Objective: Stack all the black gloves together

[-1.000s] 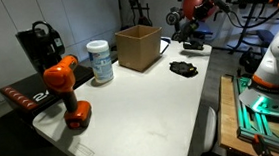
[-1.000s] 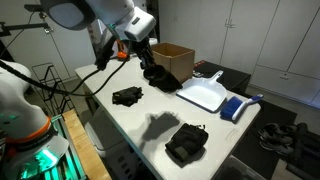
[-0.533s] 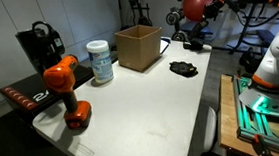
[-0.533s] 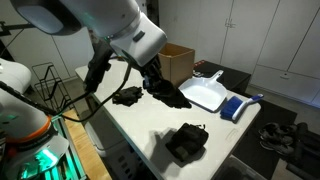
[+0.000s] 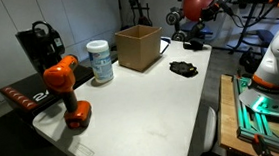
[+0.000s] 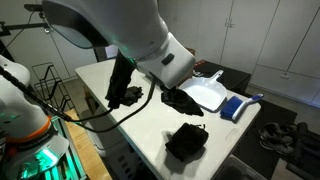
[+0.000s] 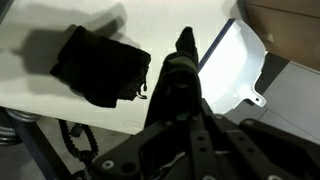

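Observation:
In an exterior view, my gripper (image 6: 178, 99) is shut on a black glove and holds it above the white table (image 6: 150, 125). A second black glove (image 6: 187, 141) lies below it near the table's front corner. A third black glove (image 6: 128, 96) lies further back by the arm. In the wrist view, the gripper (image 7: 196, 114) is dark and fills the middle, and the held glove is hard to tell apart from it. The lying glove (image 7: 100, 65) shows just to its left. A black glove (image 5: 183, 69) also lies near the table's edge.
A white tray (image 6: 208, 95) and a blue item (image 6: 233, 107) lie beside the gripper. The tray also shows in the wrist view (image 7: 235, 65). A cardboard box (image 5: 137, 46), a wipes tub (image 5: 100, 62) and an orange drill (image 5: 65, 89) stand on the table.
The arm has swung from near the cardboard box toward the table's front corner with the glove in its grip. It now hangs lower and closer to the lying glove.

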Robot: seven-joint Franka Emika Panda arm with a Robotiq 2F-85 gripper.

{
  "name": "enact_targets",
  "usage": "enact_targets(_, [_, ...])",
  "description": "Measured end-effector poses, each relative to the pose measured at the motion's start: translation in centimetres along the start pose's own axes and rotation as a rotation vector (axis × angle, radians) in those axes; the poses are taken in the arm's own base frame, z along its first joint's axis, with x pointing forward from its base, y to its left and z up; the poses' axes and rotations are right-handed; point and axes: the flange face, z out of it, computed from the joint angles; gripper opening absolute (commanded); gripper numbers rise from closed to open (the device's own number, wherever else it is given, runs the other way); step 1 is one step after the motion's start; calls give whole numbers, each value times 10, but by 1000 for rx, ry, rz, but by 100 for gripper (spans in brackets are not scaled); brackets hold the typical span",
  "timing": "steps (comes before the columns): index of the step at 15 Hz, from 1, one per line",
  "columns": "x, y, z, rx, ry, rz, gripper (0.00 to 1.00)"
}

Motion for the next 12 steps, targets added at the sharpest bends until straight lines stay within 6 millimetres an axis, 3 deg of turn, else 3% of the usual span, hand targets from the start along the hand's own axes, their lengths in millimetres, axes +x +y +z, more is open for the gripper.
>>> enact_targets(7, [10,36,46,-51,-88,39,1])
enact_targets(12, [18,69,68,-134,-128,72,1])
